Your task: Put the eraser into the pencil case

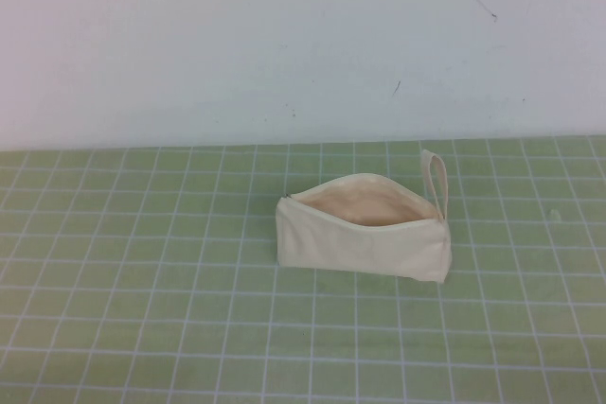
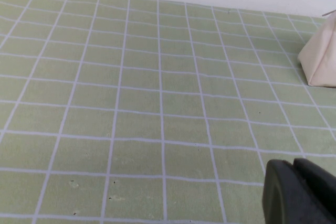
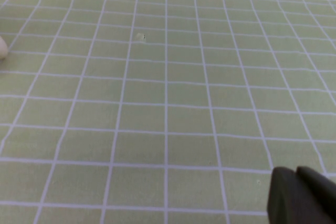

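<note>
A green mat (image 1: 142, 281) ruled with white grid lines fills the lower half of the high view, and a plain white wall (image 1: 189, 35) fills the upper half. Neither arm shows in this view, which suggests both are drawn back to the near side, out of the working area.

The pencil case (image 1: 365, 234) sits right of centre in the high view, lying on its long side with the zip mouth open and facing up and back, so the beige lining shows. That open mouth suits a drop from above. Its small wrist loop (image 1: 436, 175) stands up at the right end. A corner of the same pouch shows at the right edge of the left wrist view (image 2: 320, 56), well apart from the gripper there.

The left gripper (image 2: 300, 192) appears only as a dark tip in the lower right corner of its own wrist view, low over bare mat; its pincer is shut. The right gripper (image 3: 302, 195) shows likewise in the lower right corner of its view, also over bare mat, and its pincer is shut too.

The eraser is not visible in any view. It may already lie inside the pouch, but the visible lining shows nothing.
</note>
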Tool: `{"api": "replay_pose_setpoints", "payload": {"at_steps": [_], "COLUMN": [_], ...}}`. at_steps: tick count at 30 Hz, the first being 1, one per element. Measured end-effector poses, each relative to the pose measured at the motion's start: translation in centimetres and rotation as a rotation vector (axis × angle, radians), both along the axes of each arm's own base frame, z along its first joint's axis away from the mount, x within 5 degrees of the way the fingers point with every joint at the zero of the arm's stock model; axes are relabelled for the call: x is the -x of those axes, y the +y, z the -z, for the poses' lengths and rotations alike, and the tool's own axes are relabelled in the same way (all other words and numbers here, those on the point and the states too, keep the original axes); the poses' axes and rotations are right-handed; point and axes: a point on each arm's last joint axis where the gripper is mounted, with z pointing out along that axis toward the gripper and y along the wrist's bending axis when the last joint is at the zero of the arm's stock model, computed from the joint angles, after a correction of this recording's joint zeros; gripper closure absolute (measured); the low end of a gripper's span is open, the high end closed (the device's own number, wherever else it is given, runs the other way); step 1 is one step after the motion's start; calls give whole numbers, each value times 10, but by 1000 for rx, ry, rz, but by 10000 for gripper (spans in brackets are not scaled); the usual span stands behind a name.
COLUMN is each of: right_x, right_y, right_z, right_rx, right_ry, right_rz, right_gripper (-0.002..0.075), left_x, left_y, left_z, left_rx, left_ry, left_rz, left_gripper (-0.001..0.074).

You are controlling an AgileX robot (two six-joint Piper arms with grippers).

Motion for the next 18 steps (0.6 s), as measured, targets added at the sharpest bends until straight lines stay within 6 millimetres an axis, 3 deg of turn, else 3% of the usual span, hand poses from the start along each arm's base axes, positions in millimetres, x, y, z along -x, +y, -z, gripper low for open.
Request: {"api": "replay_pose_setpoints", "payload": {"at_steps": [18], "right_x": [0], "right_y": [-1], "right_z": [0], "right_rx": [-1], "right_ry": [-2], "right_rz": [11], "right_gripper": [727], "left_x": [0], "left_y": [0], "left_z": [0], "left_rx": [0], "left_ry": [0], "left_rz": [0], "left_gripper": [736]}}
